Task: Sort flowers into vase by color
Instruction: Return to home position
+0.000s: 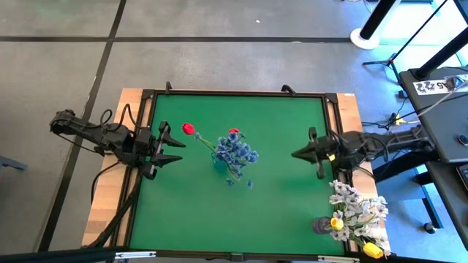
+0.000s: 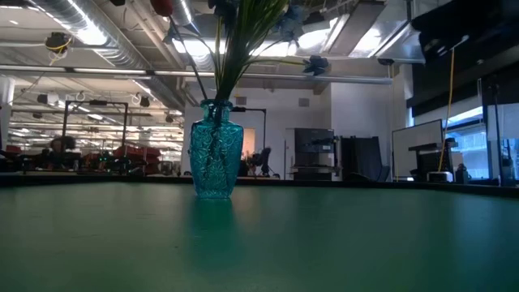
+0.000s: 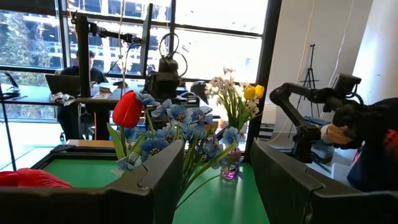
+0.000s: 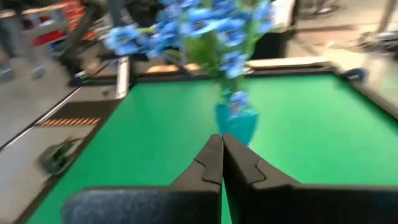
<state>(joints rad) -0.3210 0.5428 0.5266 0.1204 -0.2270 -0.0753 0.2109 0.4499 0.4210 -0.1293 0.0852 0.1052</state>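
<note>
A blue glass vase (image 1: pixel 219 162) (image 2: pixel 216 158) (image 4: pixel 236 124) stands on its base mid-table. It holds bushy blue sprays (image 1: pixel 236 153) (image 3: pixel 180 124) and two red tulips (image 1: pixel 188 129) (image 3: pixel 127 109). At the near right corner a small clear vase (image 1: pixel 322 225) (image 3: pixel 230 169) holds white blossom sprays (image 1: pixel 358 208) and yellow tulips (image 1: pixel 371 250) (image 3: pixel 253 92). My left gripper (image 1: pixel 172 148) (image 3: pixel 214 186) is open, left of the blue vase and pointing at it. My right gripper (image 1: pixel 296 155) (image 4: pixel 222 152) is shut, right of the blue vase, also pointing at it. Neither touches anything.
The green mat (image 1: pixel 278 190) lies inside a dark raised frame (image 1: pixel 234 93). There is open mat between each gripper and the blue vase, and along the far and near sides. The right arm (image 3: pixel 311 124) shows beyond the flowers in the left wrist view.
</note>
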